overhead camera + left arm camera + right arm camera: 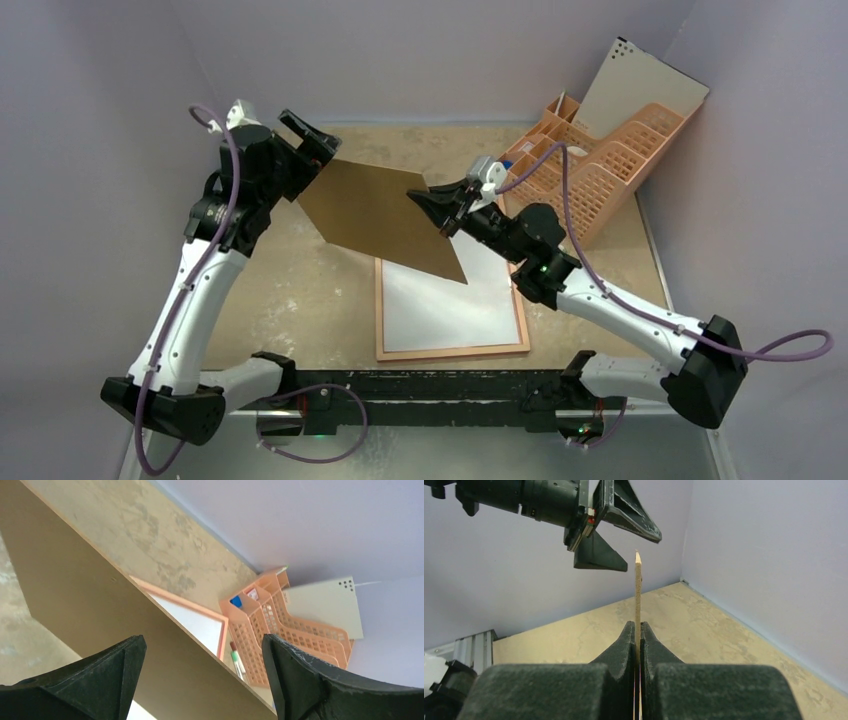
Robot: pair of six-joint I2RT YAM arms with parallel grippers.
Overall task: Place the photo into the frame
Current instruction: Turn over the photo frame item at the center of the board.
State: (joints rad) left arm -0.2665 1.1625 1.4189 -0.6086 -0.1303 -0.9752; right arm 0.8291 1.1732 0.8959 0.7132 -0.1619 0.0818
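Progress: I judge the task not yet done. The photo (450,300) lies face down inside the frame (455,351) with only its plain white back showing, so I cannot check the picture side.
Left to do: as I read it, the brown backing board (375,215) has yet to be laid over the photo's back. It hangs tilted in the air above the far part of the frame.
Right end effector (447,207): clenched on the board's right edge, with the thin sheet pinched flat between both fingers.
Left end effector (312,148): released, fingers spread wide either side of the board's far-left corner. I see no contact.
Frame: a thin rectangular rim, pale peach wood on the side facing up, flat on the worktop (300,300) just ahead of the arm bases.
Photo: a smooth white rectangle filling the frame's opening, square to the rim.
Backing board: stiff, thin, dull brown, with a raw pale edge and sharp corners.
Worktop: a tan, mottled, worn-looking surface.
Beside: a peach latticed plastic desk organiser (600,165) at the far right, with a pale perforated panel (640,90) leaning behind it.
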